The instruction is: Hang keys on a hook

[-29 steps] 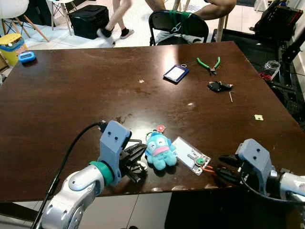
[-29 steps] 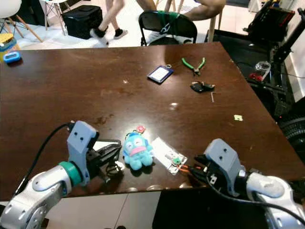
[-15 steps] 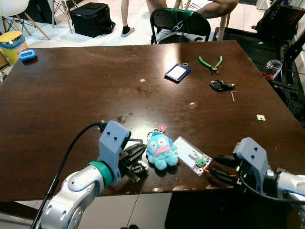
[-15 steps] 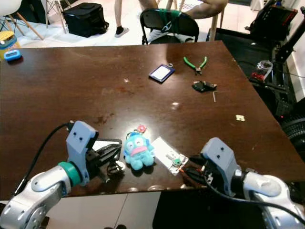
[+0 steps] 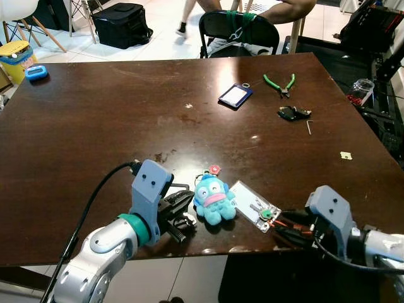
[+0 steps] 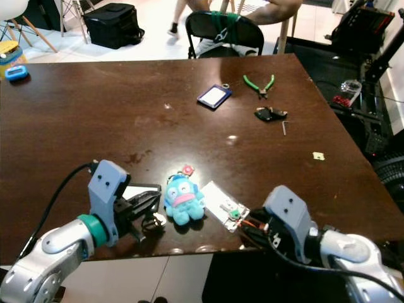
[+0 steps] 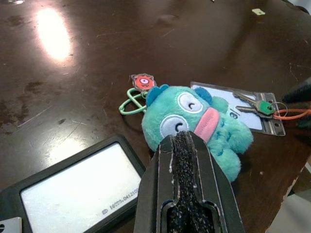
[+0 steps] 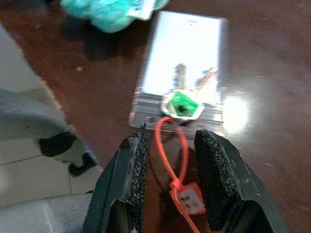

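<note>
The keys [image 5: 262, 212], capped in green, lie on a clear card sleeve [image 8: 182, 73] near the table's front edge, with an orange tag loop [image 8: 171, 145] trailing off them. My right gripper [image 8: 171, 140] is open and low over the table, its fingers either side of that loop without pinching it; it also appears in the head view [image 5: 289, 222]. A teal plush keychain [image 5: 213, 201] with a green clip [image 7: 129, 99] lies just left of the sleeve. My left gripper [image 5: 181, 213] rests shut beside the plush, above a black-framed card holder [image 7: 73, 187].
Farther back on the brown table [image 5: 113, 126] lie a blue card holder [image 5: 235, 96], green pliers [image 5: 278, 84], a black key fob [image 5: 290, 114] and a small hex key [image 5: 307, 127]. A blue object [image 5: 36, 74] sits at the far left corner. A person sits on a black chair [image 5: 237, 31] beyond.
My right gripper has slid forward along the front edge until its fingers straddle the orange loop. A person walking behind the table has moved on. The left arm is still.
</note>
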`<state>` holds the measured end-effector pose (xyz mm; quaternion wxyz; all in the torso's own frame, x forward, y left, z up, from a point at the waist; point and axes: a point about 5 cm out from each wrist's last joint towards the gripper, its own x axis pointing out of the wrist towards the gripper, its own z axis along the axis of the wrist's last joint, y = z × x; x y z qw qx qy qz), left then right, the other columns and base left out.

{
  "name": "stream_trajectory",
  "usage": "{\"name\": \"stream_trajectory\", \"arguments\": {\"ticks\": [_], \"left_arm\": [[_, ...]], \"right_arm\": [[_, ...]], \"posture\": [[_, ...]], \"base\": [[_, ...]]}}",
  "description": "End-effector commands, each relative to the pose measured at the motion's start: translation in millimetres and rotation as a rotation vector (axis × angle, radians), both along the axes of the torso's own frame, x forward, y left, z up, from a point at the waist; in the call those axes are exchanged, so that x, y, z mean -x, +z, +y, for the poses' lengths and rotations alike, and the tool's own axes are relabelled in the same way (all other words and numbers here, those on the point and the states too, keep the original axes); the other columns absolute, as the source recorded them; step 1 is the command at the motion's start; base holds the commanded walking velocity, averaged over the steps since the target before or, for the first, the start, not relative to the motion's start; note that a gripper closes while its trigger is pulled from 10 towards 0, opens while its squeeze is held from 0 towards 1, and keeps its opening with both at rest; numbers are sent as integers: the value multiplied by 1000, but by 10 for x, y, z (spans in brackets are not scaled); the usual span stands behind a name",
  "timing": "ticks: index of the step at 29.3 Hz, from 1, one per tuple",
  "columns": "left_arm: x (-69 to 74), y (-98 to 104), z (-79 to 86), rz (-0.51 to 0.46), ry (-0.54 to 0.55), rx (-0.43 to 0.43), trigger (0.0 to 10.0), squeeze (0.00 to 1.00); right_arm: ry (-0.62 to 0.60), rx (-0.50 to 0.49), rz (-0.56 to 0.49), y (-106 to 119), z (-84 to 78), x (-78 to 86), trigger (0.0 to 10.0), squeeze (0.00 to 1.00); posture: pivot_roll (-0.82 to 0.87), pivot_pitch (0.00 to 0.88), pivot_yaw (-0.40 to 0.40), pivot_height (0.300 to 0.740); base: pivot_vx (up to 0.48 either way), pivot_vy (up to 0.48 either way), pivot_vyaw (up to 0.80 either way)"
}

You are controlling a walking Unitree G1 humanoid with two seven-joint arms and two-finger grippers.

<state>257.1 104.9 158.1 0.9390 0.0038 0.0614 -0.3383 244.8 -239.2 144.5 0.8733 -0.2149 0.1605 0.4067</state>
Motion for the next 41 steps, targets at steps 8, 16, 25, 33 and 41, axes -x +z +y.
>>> {"name": "stream_trajectory", "arguments": {"ticks": [8,16,25,33,41], "left_arm": [[37,-30,38,23,16,-5,10000,0],[45,-38,39,27,17,-4,10000,0],[33,-32,34,26,15,-1,10000,0],[30,-30,35,26,14,-1,10000,0],[22,-20,38,22,11,-2,10000,0]], "right_arm": [[61,18,25,-36,93,-22,9922,0],[65,24,41,-60,69,19,2667,0],[72,22,74,-97,54,75,2902,0],[51,22,80,-104,-6,115,0,0],[0,-384,-75,435,280,-68,0,0]], "posture": [[-136,140,120,740],[-138,143,119,740],[-141,143,119,740],[-146,142,123,740],[-145,142,127,740]], "base": [[0,0,0],[0,0,0],[0,0,0],[0,0,0],[0,0,0]]}}
